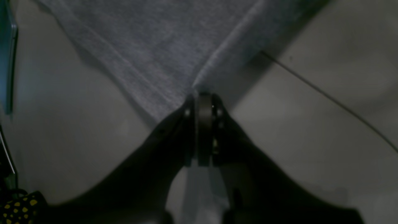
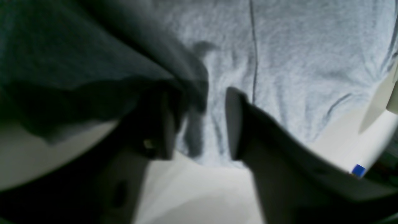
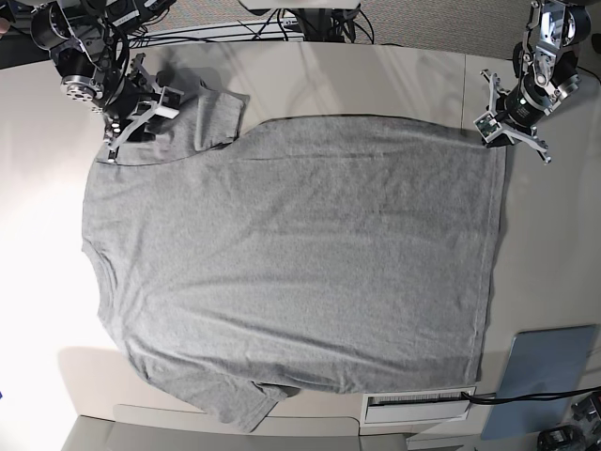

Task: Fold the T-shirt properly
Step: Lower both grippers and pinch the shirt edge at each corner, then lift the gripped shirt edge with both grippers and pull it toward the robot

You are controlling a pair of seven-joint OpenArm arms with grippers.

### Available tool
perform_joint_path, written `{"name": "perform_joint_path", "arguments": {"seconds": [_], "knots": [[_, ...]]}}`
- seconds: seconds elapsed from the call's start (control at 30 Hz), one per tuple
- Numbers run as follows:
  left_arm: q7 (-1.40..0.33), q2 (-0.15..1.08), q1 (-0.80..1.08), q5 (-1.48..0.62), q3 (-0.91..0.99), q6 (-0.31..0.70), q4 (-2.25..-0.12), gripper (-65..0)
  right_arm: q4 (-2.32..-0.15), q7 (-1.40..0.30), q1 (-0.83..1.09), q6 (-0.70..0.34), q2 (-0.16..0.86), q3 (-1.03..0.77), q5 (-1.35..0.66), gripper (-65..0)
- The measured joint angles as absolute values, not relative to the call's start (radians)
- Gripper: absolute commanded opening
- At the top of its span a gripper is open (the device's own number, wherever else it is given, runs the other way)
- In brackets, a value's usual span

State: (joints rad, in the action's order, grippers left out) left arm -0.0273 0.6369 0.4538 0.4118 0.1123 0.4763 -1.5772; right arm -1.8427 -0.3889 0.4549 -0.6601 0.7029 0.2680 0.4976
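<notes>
T-shirt [image 3: 291,272] lies spread flat, plain side up, on the tabletop [image 3: 545,263]; left pincer [image 1: 203,93] is clenched on its hem corner; right pincer [image 2: 199,121] stands parted over a sleeve, dark cloth apparently draped on one finger [image 2: 161,124]; blue-grey pad [image 3: 540,381] lies nearby.

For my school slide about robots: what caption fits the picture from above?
Grey T-shirt spread flat on the table; left hand pinches its corner, right hand open at the sleeve.
</notes>
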Motion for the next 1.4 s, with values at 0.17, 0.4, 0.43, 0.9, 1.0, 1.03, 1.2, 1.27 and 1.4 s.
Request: {"name": "perform_joint_path", "arguments": {"seconds": [0.17, 0.4, 0.43, 0.9, 1.0, 1.03, 1.2, 1.27, 1.4], "knots": [[-0.024, 0.637, 0.454, 0.411, 0.112, 0.476, -1.577, -65.0, -1.84, -0.466, 0.456, -0.65, 0.697, 0.276, 0.479, -65.0], [-0.033, 0.641, 0.484, 0.414, 0.118, 0.481, -1.612, -65.0, -1.913, -0.67, 0.486, -0.652, 0.708, 0.276, 0.397, -65.0], [-0.04, 0.64, 0.505, 0.385, 0.128, 0.491, -1.631, -65.0, -1.938, -0.683, 0.508, -0.655, 0.721, 0.274, 0.382, -65.0], [-0.112, 0.645, 0.813, 0.197, 0.362, 0.62, -1.835, -65.0, -2.174, -0.835, 0.806, -0.628, 0.766, 0.13, 0.344, -65.0], [-0.112, 0.646, 0.866, 0.197, 0.395, 0.622, -1.863, -65.0, -2.189, -0.838, 0.842, -0.633, 0.767, 0.13, 0.341, -65.0], [-0.112, 0.646, 0.883, 0.197, 0.402, 0.625, -1.872, -65.0, -2.191, -0.842, 0.852, -0.632, 0.765, 0.13, 0.34, -65.0], [-0.112, 0.646, 0.933, 0.197, 0.408, 0.638, -1.899, -65.0, -2.193, -0.872, 0.864, -0.632, 0.765, 0.13, 0.342, -65.0], [-0.112, 0.646, 0.927, 0.197, 0.408, 0.638, -1.899, -65.0, -2.193, -0.872, 0.862, -0.621, 0.765, 0.13, 0.342, -65.0], [-0.113, 0.646, 0.895, 0.196, 0.409, 0.616, -1.899, -65.0, -2.193, -0.873, 0.833, -0.541, 0.765, 0.13, 0.4, -65.0]]}}
